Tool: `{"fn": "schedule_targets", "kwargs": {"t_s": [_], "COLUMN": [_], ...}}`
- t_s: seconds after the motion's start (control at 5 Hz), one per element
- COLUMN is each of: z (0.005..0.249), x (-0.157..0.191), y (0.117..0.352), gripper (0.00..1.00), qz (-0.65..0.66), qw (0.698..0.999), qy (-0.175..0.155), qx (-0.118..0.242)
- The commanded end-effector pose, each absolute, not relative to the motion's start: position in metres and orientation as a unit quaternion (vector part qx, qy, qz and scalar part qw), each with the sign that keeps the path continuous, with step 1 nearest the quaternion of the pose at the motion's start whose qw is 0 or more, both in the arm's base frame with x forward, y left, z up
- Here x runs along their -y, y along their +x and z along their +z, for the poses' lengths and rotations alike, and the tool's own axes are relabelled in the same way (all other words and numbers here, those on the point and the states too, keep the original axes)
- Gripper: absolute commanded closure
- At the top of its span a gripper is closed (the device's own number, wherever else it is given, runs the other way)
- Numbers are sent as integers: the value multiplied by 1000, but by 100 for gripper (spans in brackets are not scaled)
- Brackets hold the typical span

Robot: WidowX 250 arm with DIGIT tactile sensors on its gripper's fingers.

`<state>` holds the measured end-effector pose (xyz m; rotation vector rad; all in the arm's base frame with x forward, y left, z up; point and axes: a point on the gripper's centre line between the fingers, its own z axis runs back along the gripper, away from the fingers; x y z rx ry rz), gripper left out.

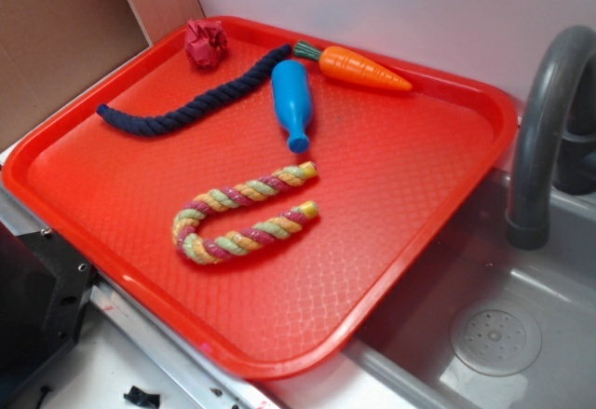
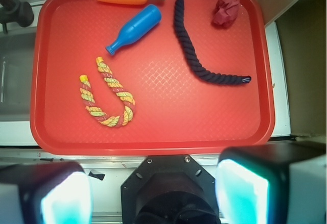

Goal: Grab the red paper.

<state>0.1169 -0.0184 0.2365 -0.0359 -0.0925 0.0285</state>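
well beyond the open gripper (image 2: 153, 193) lies the red paper (image 2: 226, 10).

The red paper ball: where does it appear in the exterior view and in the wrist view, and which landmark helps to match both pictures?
Exterior: the red paper ball lies in the tray's far left corner.
Wrist: the ball lies in the tray's upper right corner.
Shared landmark: the dark blue rope, one end of which lies close to the ball in both views.

Toy kitchen — grey sink (image 1: 521, 353), faucet (image 1: 545, 129).
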Motion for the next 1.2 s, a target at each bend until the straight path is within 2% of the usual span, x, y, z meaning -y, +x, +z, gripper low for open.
{"fn": "schedule_targets", "kwargs": {"t_s": [0.0,0.2,0.4,0.6,0.8,1.0], "z": [236,229,214,195,175,149], "x": [18,13,-8,-34,-56,-81], "y": [117,130,149,173,193,230], "gripper": [0,0,0,0,0,0], "qz": [14,129,249,357,461,523], "qw": [999,987,954,904,841,794], "qy": [-18,-17,-47,5,45,53], "qx": [46,91,160,236,279,305]}}
